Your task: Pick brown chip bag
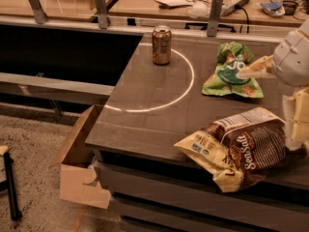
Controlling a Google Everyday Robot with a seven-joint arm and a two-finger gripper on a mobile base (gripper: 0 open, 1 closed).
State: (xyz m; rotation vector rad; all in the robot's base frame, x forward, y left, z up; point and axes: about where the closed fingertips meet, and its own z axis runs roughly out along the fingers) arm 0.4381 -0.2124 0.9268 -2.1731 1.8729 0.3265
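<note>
The brown chip bag lies crinkled at the table's front right corner, with cream ends and white "Sea Salt" script, partly over the front edge. My gripper hangs at the right edge of the view, just above and right of the bag. It is open. One cream finger points left over the green bag's edge. The other finger points down beside the brown bag's right end. Nothing is held.
A smaller green snack bag lies behind the brown bag. A brown drink can stands at the back by a white circle line on the dark table. An open cardboard box sits on the floor at the left.
</note>
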